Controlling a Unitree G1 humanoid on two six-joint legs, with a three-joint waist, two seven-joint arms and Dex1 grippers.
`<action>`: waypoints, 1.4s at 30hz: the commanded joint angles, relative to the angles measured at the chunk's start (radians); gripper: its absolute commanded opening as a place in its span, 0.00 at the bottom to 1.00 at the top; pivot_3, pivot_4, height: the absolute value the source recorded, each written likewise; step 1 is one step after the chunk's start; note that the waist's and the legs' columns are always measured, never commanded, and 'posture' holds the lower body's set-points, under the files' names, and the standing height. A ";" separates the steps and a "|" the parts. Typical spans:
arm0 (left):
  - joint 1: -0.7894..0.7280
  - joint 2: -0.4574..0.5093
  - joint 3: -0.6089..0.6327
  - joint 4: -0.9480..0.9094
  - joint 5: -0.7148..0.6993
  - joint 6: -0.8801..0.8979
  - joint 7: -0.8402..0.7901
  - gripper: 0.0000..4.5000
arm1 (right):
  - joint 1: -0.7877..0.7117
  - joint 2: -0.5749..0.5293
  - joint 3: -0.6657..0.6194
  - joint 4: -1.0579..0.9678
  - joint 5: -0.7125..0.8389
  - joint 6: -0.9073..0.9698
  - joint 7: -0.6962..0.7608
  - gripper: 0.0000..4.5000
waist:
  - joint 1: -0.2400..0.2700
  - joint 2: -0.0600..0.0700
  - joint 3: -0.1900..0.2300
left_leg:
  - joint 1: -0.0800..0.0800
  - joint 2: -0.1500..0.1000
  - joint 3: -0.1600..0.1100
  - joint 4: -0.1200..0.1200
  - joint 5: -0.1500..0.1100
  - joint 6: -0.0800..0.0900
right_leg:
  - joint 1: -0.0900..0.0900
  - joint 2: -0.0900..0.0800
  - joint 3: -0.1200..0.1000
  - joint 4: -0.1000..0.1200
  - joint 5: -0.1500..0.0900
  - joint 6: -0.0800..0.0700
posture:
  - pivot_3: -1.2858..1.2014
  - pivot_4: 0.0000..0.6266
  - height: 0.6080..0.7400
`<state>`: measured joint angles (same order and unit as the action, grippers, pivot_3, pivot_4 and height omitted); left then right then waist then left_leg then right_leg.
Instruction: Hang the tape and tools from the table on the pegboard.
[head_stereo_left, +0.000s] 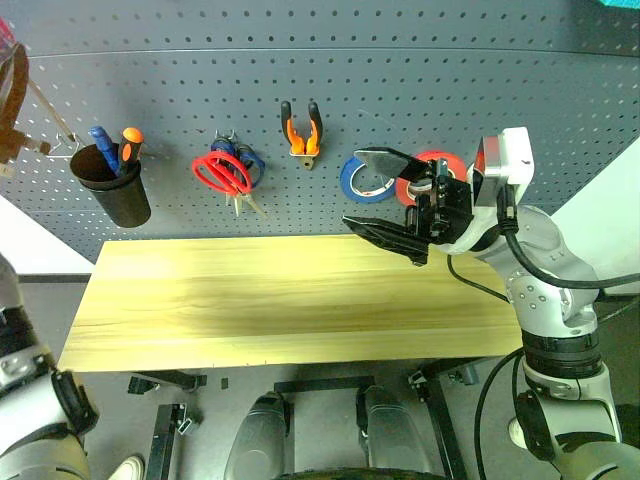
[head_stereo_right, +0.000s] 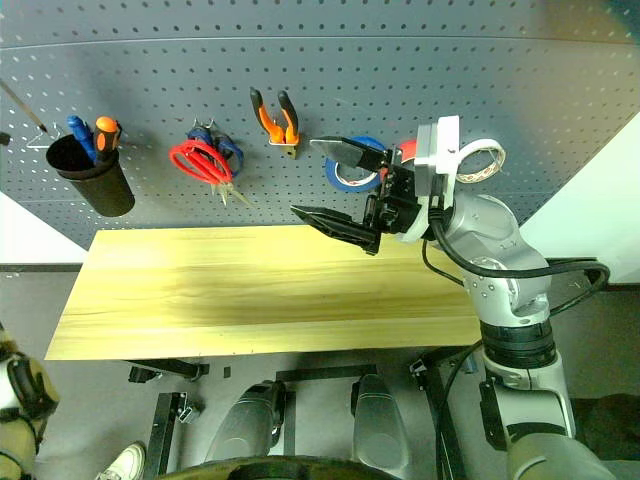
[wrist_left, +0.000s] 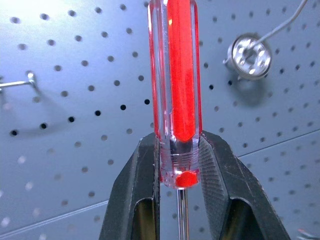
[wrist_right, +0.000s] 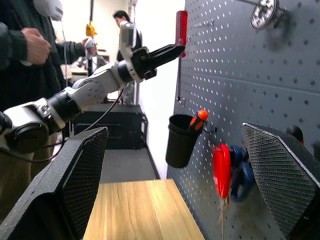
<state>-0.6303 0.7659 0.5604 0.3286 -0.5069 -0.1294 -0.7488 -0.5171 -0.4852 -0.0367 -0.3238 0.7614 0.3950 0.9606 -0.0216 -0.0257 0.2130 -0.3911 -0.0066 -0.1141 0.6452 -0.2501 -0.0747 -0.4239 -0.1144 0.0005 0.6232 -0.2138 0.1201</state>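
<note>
dark grey pegboard (head_stereo_left: 420, 80) fills the wall behind the light wooden counter (head_stereo_left: 280, 300), and the counter's top lies bare in front of me. on the board i see a black cup (head_stereo_left: 112, 185) at the left end holding a blue-handled and an orange-handled screwdriver (head_stereo_left: 128, 145), then the red-handled scissors (head_stereo_left: 222, 172) hung over a blue-handled pair, then the orange-and-black pliers (head_stereo_left: 300, 128) on a hook, then a blue tape roll (head_stereo_left: 358, 180). the bright-red tape roll (head_stereo_left: 440, 165) hangs just beside the blue one, partly hidden by my right arm, and a thin clear roll (head_stereo_right: 478, 160) sits further right.

my right hand (head_stereo_left: 385, 195) hovers in front of the blue roll, above the counter's back edge, its two black fingers spread wide with nothing between them.

my left hand (wrist_left: 180, 165) is clenched on the red-handled screwdriver (wrist_left: 176, 75), gripping the clear-and-red handle near the end where the metal shaft comes out, fingers pressed against both sides. in the right wrist view that hand is raised high against the pegboard, well above the black cup, the screwdriver upright with its shaft pointing down. people stand in the room beyond the counter's left end.
</note>
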 joint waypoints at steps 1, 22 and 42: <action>-0.066 0.019 -0.043 0.127 0.059 -0.116 -0.045 0.17 | 0.007 0.000 -0.023 -0.047 0.001 -0.020 -0.013 1.00 | -0.002 0.000 0.000 | 0.000 0.000 0.000 0.000 0.000 0.000 | 0.000 0.000 0.000 0.000 0.000 0.000 | 0.49 0.15 0.93; 0.471 -0.031 0.047 -0.312 -0.348 0.317 -0.222 0.81 | 0.087 -0.039 -0.036 -0.063 -0.034 -0.018 -0.020 1.00 | -0.048 0.000 -0.001 | 0.001 0.001 0.001 -0.001 0.000 0.000 | -0.001 -0.001 0.002 0.004 0.000 0.002 | 0.50 0.16 0.93; 1.008 -0.275 -0.089 -0.112 0.145 -0.218 -0.190 0.81 | 0.538 -0.161 -0.107 0.355 -0.402 -0.454 0.073 1.00 | -0.015 0.004 -0.029 | 0.004 0.002 0.004 0.001 -0.001 0.000 | 0.008 0.000 0.002 -0.010 -0.001 -0.004 | 0.50 0.18 0.93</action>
<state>0.3741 0.4918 0.4686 0.2039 -0.3733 -0.2934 -0.9386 0.0125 -0.6303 -0.1013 0.0141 0.3631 -0.0176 1.0356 -0.0365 -0.0220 0.1839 -0.3873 -0.0044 -0.1097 0.6463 -0.2506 -0.0743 -0.4159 -0.1142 0.0026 0.6133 -0.2150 0.1166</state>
